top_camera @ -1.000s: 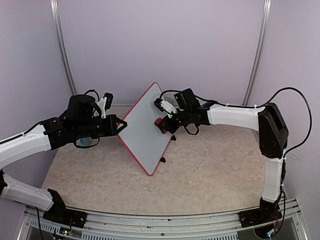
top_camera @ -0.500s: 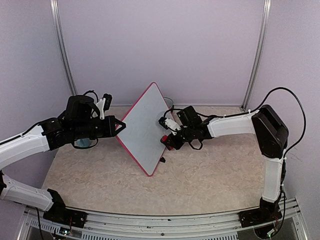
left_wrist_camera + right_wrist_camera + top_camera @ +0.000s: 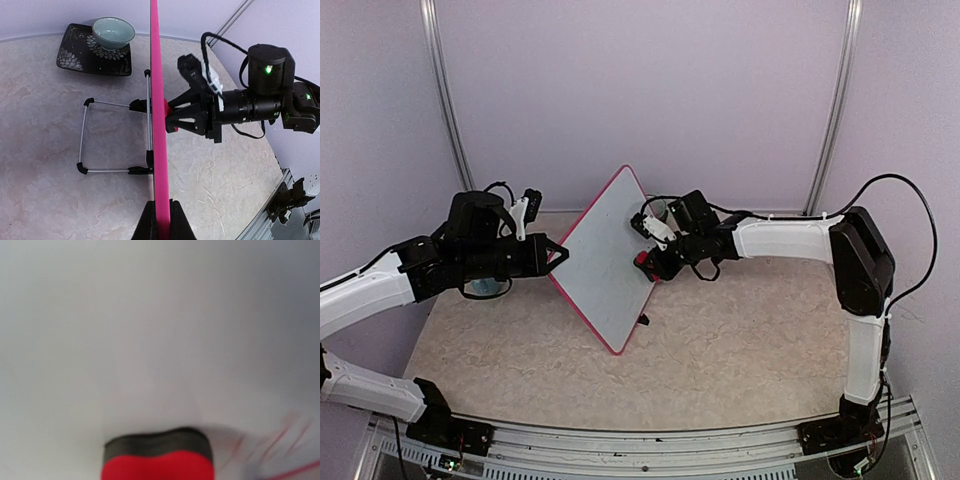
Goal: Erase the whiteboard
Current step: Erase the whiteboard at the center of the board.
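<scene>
The whiteboard (image 3: 603, 255), white with a pink-red frame, stands tilted on one corner on the table. My left gripper (image 3: 560, 253) is shut on its left edge. In the left wrist view the frame (image 3: 156, 110) runs edge-on between my left gripper's (image 3: 161, 220) jaws. My right gripper (image 3: 648, 263) is shut on a red eraser (image 3: 642, 262) and presses it against the board's right side. In the right wrist view the eraser (image 3: 157, 462) shows its black felt against the white surface (image 3: 160, 330); faint pink streaks (image 3: 282, 440) lie to its right, and the fingers are out of frame.
A wire stand (image 3: 115, 135) with black feet sits on the table behind the board. A pale green bowl (image 3: 113, 31) rests on a dark patterned plate (image 3: 75, 52) at the back. One black foot (image 3: 642, 320) shows by the board's lower edge.
My right gripper slid the eraser down the board toward me, then partway back up. The left gripper kept its hold and the board shifted only slightly.
</scene>
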Robot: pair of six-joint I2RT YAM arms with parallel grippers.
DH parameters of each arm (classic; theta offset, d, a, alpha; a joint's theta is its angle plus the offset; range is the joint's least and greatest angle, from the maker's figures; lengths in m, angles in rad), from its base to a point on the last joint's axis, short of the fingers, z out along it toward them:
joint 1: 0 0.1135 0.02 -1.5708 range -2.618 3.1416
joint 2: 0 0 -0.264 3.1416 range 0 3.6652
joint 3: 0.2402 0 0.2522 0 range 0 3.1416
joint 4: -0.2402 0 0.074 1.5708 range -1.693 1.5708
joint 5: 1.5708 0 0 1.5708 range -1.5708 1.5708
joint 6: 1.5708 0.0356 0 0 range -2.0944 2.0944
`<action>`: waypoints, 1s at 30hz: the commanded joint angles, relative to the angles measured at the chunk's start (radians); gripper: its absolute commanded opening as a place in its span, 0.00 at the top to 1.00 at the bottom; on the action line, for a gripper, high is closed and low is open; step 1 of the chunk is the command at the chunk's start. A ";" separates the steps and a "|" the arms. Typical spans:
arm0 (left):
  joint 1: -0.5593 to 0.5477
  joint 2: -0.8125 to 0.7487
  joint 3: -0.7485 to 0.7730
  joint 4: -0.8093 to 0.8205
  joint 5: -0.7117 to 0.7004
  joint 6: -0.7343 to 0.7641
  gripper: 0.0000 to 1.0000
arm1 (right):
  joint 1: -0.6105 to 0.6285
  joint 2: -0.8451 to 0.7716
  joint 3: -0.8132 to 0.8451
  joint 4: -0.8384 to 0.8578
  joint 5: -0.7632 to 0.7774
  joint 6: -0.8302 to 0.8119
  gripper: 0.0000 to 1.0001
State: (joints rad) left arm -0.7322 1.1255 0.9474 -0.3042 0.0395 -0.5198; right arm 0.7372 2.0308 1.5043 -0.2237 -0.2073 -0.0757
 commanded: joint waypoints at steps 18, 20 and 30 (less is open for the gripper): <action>0.020 -0.043 -0.025 -0.054 0.110 0.046 1.00 | -0.024 0.045 -0.155 0.132 -0.029 0.013 1.00; 0.021 -0.044 -0.022 -0.057 0.111 0.048 1.00 | -0.024 0.037 -0.128 0.116 -0.035 0.010 1.00; 0.023 -0.050 -0.002 -0.094 0.109 0.059 1.00 | -0.022 0.033 0.110 0.012 -0.033 -0.014 1.00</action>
State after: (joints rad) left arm -0.7055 1.0988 0.9314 -0.3321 0.0780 -0.5114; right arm 0.7101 2.0613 1.5082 -0.2371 -0.2241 -0.0780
